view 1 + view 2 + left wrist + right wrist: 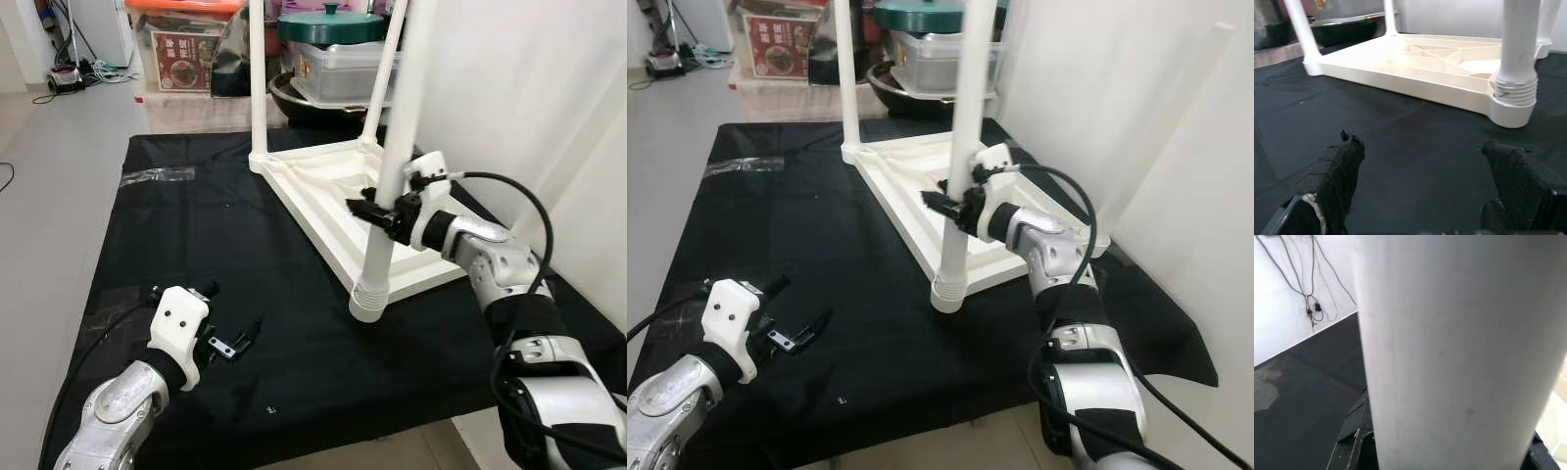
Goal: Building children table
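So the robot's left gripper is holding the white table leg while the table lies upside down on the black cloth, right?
Not quite: it is the right gripper that grips the white table leg, as the left eye view shows. The left gripper hangs open over the black cloth. The table does lie upside down on the cloth.

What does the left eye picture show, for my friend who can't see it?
The robot's right gripper grips an upright white table leg standing in a corner of the upside-down white tabletop on a black cloth. The left gripper hangs open above the cloth, holding nothing.
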You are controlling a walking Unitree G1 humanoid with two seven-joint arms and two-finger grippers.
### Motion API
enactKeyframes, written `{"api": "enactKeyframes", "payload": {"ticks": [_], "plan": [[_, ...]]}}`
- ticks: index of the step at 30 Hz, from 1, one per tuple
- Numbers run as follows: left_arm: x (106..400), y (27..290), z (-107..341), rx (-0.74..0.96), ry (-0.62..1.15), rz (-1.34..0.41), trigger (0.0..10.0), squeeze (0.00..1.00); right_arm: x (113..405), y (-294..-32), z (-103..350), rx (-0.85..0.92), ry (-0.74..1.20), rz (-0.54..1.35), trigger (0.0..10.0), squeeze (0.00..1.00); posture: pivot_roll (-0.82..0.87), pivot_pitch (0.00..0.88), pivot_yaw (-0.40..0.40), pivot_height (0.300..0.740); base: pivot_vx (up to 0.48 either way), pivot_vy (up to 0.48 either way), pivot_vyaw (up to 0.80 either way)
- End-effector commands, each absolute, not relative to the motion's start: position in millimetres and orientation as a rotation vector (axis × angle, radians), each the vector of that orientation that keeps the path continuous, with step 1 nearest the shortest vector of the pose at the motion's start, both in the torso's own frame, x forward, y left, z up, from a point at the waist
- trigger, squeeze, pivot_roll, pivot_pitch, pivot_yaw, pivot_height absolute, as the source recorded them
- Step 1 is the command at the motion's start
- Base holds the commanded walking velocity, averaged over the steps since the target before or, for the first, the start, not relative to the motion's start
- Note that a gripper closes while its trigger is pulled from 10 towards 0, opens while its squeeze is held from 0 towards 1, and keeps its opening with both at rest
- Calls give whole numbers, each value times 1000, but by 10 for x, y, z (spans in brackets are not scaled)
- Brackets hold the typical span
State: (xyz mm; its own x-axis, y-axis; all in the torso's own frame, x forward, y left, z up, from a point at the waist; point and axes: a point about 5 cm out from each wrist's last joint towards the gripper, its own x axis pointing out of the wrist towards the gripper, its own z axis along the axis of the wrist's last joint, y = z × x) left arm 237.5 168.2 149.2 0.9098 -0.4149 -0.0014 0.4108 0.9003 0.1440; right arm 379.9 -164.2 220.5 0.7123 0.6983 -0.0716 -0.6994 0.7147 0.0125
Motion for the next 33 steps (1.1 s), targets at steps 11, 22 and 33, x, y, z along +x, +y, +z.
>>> {"api": "enactKeyframes", "payload": {"ticks": [11,22,33], "plan": [[2347,1689,1443,140,-11,-430,10000,0,3797,-1620,1956,-30,147,763,0,0,84,0,-117,740,0,0,0],[2304,1709,1442,140,-3,-417,10000,0,3487,-1576,1582,174,37,364,0,0,84,0,-97,740,0,0,0],[2352,1732,1479,149,-10,-421,10000,0,3246,-1684,1321,36,152,-145,0,0,74,0,-82,740,0,0,0]]}}
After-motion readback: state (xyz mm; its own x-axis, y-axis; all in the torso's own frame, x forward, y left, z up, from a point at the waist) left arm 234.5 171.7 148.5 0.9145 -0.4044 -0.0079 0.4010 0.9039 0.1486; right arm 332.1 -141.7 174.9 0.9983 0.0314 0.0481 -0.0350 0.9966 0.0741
